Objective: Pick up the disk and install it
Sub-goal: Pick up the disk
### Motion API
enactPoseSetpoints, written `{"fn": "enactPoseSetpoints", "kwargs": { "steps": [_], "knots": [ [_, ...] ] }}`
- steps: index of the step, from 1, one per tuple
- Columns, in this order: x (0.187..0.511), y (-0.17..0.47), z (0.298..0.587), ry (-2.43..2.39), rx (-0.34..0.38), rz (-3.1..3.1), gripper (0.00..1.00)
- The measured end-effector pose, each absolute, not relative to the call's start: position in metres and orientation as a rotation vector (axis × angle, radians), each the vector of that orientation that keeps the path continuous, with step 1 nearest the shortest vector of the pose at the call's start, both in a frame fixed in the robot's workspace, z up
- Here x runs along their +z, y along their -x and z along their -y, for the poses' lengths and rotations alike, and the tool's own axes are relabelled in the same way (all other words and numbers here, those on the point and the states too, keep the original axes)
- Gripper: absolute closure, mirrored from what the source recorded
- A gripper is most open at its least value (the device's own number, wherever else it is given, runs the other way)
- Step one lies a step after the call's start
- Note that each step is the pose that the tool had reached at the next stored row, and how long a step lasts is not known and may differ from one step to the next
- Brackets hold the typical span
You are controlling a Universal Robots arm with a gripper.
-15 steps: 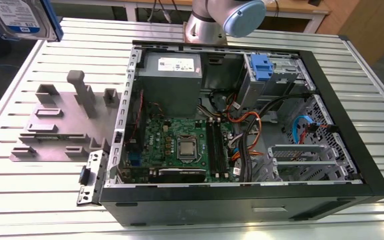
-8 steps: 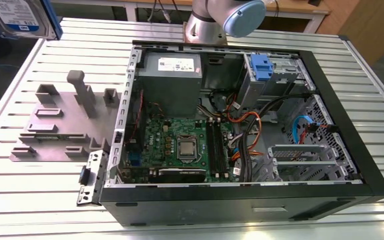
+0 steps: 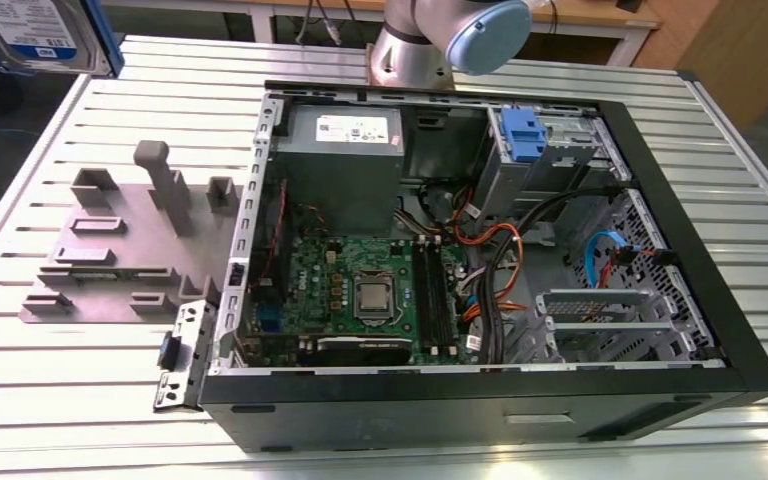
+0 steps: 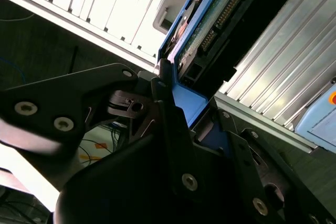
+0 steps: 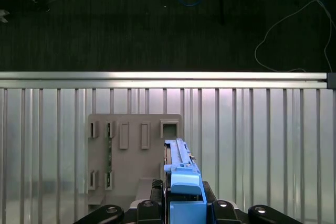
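Gripper [image 4: 184, 106] closed on the disk [image 3: 37, 35]; in the second wrist view its dark fingers [image 4: 164, 90] clamp either side of the blue carrier bracket [image 4: 189, 103], not the drive body. I judge this is so the metal and the circuit board stay free of the pads. In the exterior view the disk hangs high at that view's upper left, clear of the slatted table [image 3: 704, 130] and well apart from the open computer case [image 3: 424, 410] — lifted, not yet at the case. The grey holder block [image 3: 104, 270] lies on the table beside the case; a blue caddy [image 3: 523, 135] sits in the case's far corner. Orientation: in the first wrist view the disk shows edge-on, long axis running straight out from the gripper toward the table below, beside the holder block — labelled face toward the exterior camera.
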State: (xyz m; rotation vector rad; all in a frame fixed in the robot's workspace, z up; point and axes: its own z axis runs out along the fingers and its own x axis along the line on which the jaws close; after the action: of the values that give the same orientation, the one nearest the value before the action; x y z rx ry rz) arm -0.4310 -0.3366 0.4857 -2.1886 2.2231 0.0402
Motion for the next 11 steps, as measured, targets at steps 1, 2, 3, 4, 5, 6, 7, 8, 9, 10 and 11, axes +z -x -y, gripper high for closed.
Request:
{"fn": "enactPoseSetpoints", "kwargs": {
  "steps": [1,2,3,4,5,6,7,8,9,10,11],
  "knots": [
    [0.4856,0.431,0.3366,2.189,0.04,-2.223,0.63],
    [0.4867,0.431,0.3366,2.189,0.04,-2.223,0.63],
    [0.4877,0.431,0.3366,2.189,0.04,-2.223,0.63],
    [0.4878,0.431,0.3366,2.189,0.04,-2.223,0.63],
    [0.4878,0.431,0.3366,2.189,0.04,-2.223,0.63],
    [0.4879,0.431,0.3366,2.189,0.04,-2.223,0.63],
    [0.4879,0.431,0.3366,2.189,0.04,-2.223,0.63],
    [0.4879,0.431,0.3366,2.189,0.04,-2.223,0.63],
    [0.4879,0.431,0.3366,2.189,0.04,-2.223,0.63],
    [0.488,0.431,0.3366,2.189,0.04,-2.223,0.63],
    [0.488,0.431,0.3366,2.189,0.04,-2.223,0.63]
  ]
}}
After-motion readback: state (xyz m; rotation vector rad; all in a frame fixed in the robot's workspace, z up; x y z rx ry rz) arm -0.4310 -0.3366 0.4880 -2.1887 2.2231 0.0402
